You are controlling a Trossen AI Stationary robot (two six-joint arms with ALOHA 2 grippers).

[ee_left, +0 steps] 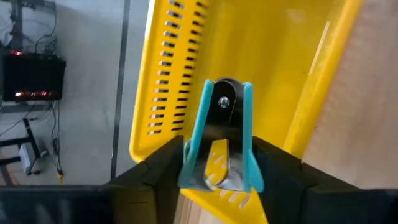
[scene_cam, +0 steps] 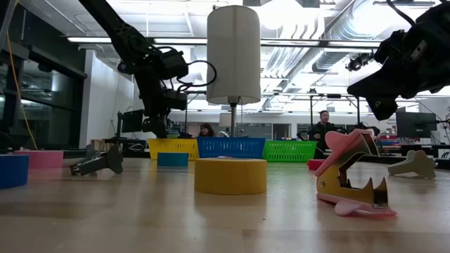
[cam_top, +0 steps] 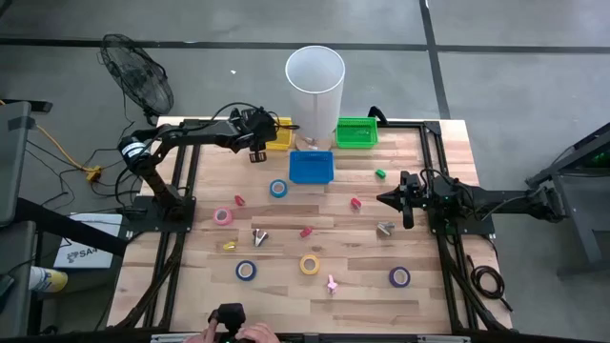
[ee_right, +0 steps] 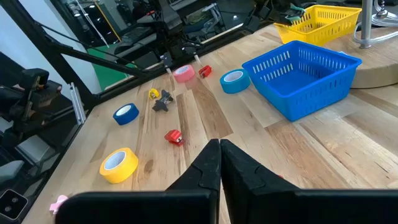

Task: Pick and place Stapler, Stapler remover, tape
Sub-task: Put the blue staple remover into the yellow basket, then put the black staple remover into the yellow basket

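A: Left gripper [cam_top: 259,133] is over the yellow basket [cam_top: 279,134] at the bench's far edge, left of the blue basket [cam_top: 312,167]. In its wrist view a teal staple remover [ee_left: 219,140] sits between the fingers [ee_left: 163,171], above the basket's slotted floor.

B: Held or let go?

A: Jaws look parted, the fingers flanking the remover rather than pinching it — I judge this the release, but whether a pad touches it I cannot tell.

B: So the step in hand is the drop into yellow.

A: Yes, by my reading. Right gripper [cam_top: 408,199] waits near the bench's right edge, fingers fully closed, holding nothing.

B: What remains on the bench?

A: Plenty. Tape rolls: pink tape [cam_top: 222,216] toward the left edge, blue tape [cam_top: 277,189] just before the blue basket, yellow tape [cam_top: 310,264] mid-bench, blue roll [cam_top: 246,271] and purple roll [cam_top: 399,276] toward the near edge. Small red, grey and pink pieces lie scattered between — too small to sort into staplers and removers, except the pink staple remover [scene_cam: 351,179] in the low view.

B: Green basket [cam_top: 356,132]?

A: Far edge, right of the blue one. Contents not readable.

B: Next move?

A: Open fully, lift clear of the rim, then go for a nearby piece — the blue tape looks closest.
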